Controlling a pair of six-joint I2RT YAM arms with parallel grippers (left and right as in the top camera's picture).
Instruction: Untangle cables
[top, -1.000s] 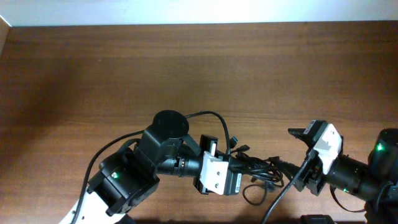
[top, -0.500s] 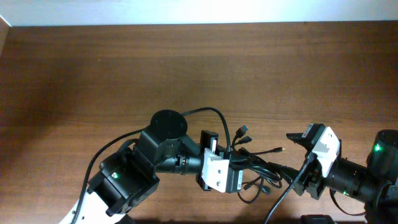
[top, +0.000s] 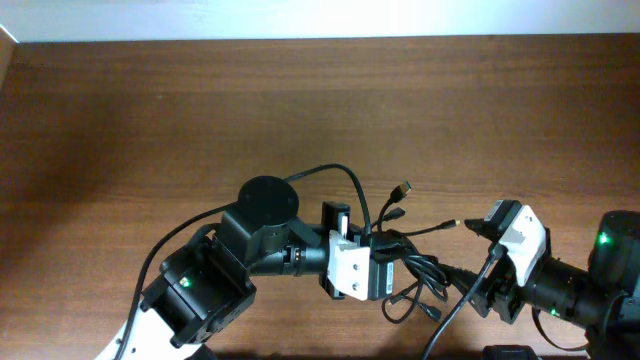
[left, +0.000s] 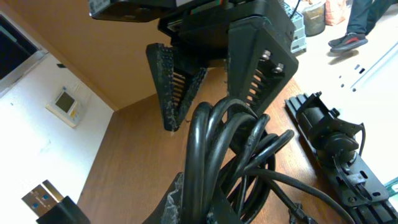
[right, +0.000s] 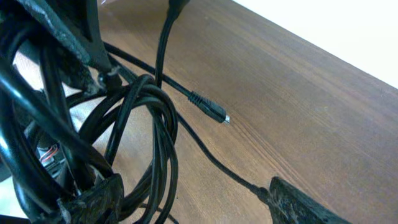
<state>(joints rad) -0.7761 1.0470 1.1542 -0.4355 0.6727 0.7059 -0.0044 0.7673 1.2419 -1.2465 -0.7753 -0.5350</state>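
The cables form one black tangle of loops at the table's near edge, between the two arms. My left gripper is shut on several strands of it, its fingertips pinching them. Loose ends stick out toward the far side, with plugs and a thin tip. My right gripper stands open just right of the tangle. In the right wrist view the loops lie against its left finger, and a small plug hangs above the wood ahead.
The left arm's own thicker cable arcs over its wrist. The wooden table stretches to a white wall at the back. A black bracket-like part lies right of the tangle in the left wrist view.
The plug ends have swung up and away from the left gripper, spreading toward the far side. The right gripper has dropped slightly toward the near edge, still open.
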